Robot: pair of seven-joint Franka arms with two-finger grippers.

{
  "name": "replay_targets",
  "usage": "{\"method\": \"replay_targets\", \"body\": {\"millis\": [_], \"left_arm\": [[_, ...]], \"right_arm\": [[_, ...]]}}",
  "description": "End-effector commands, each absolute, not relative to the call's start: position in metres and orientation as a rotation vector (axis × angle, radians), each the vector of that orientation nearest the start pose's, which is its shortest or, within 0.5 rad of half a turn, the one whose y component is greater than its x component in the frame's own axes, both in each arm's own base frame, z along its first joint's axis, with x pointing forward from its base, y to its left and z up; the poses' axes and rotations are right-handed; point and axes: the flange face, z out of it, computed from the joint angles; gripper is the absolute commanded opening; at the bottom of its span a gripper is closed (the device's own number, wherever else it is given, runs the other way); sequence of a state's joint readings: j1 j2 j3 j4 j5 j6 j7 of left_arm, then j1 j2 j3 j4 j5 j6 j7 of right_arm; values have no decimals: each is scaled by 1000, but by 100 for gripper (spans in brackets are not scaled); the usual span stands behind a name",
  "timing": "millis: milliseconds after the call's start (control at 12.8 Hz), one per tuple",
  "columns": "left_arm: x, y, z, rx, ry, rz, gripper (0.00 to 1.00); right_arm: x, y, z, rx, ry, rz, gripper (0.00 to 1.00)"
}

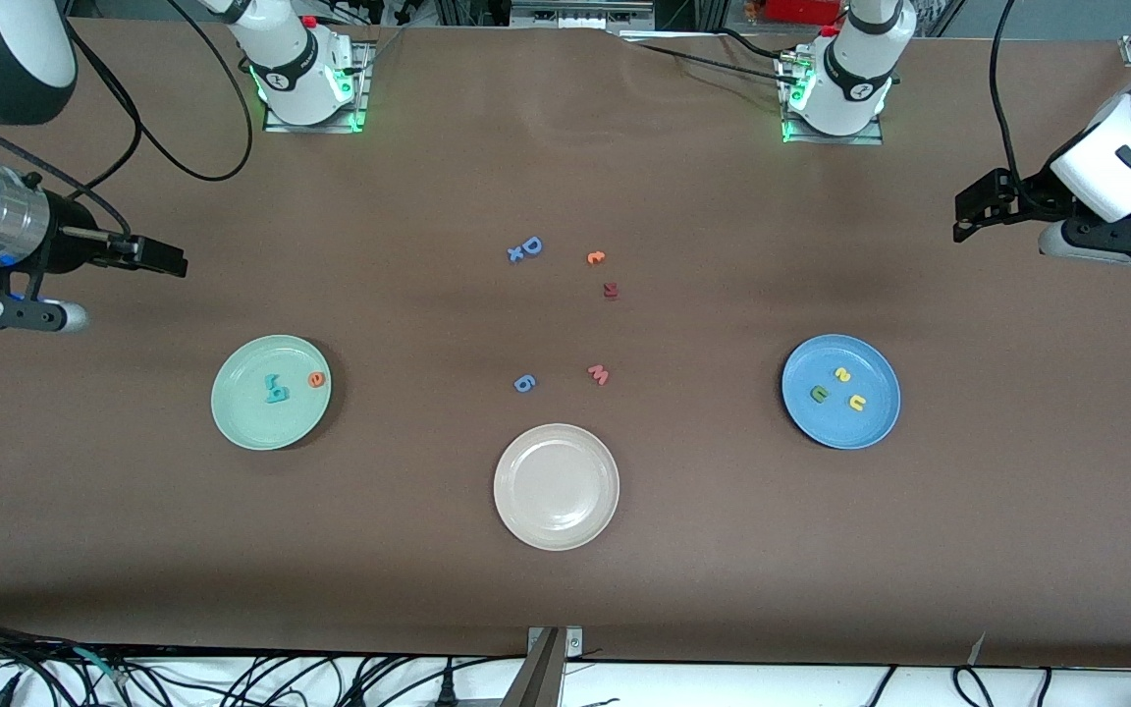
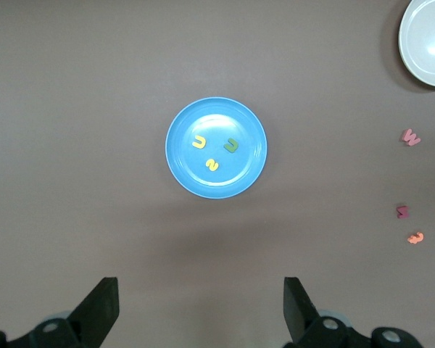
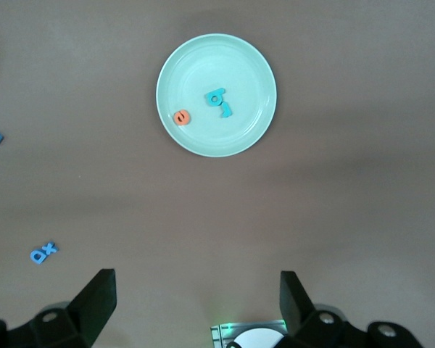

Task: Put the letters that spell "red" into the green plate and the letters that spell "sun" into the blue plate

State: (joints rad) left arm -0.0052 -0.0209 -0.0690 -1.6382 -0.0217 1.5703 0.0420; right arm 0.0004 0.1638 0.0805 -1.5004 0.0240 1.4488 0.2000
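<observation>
Brown tabletop point(image 1: 565, 609): "red" letters point(image 1: 283, 385) seen in green plate point(image 1: 237, 422), "sun" letters point(image 1: 840, 386) in blue plate point(image 1: 850, 432); left hand point(image 2: 201, 308) and right hand point(image 3: 197, 304) held wide open, empty; stray regrasp judged the remaining risk.

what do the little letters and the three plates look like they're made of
The letters, such as the pink w, look like soft matte foam: thick, flat-cut, no shine. The green plate, blue plate and white plate look like smooth hard plastic with a slight sheen at the rim, though glazed ceramic can't be ruled out.
</observation>
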Motion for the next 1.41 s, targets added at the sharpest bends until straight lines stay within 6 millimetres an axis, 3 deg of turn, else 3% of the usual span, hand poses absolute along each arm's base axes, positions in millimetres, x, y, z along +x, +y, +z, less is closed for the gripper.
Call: {"method": "replay_targets", "body": {"millis": [0,235,470,784,1332], "left_arm": [[541,-48,618,-3137,176,94,100],[541,-42,618,-3138,164,101,100],[540,-49,619,-3136,174,104,100],[541,-42,619,-3135,156,104,100],[541,-40,619,-3135,147,104,100]], "right_arm": [[560,53,562,-3146,153,302,100],[555,56,570,-3157,162,293,100],[556,51,575,-3149,181,261,100],[563,19,574,-3140,260,230,100],[564,17,581,-3135,260,185,100]]}}
